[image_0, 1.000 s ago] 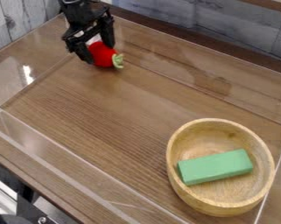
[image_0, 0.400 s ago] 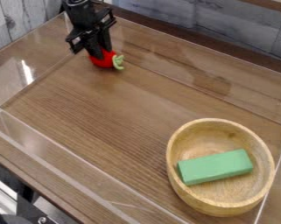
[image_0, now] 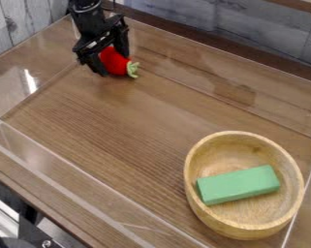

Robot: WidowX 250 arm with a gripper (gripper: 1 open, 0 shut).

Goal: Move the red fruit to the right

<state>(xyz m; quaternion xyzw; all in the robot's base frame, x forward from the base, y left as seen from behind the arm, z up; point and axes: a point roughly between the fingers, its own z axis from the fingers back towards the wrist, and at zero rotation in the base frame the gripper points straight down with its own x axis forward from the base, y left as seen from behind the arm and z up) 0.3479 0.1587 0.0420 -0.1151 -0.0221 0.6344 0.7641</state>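
Note:
The red fruit [image_0: 116,64], a small strawberry with a green cap pointing right, lies on the wooden table at the far left. My black gripper [image_0: 104,52] points down over it. Its jaws stand open, one finger on each side of the fruit's left part. I cannot tell whether a finger touches the fruit. The fruit rests on the table, not lifted.
A wooden bowl [image_0: 193,170] sits at the front right with a green rectangular block [image_0: 238,184] inside it. Clear plastic walls [image_0: 67,167] run along the table's edges. A grey plank wall stands behind.
The jaws narrowed onto the fruit about half a second ago and have since spread wide. The fruit and the hand stay in the same spot.

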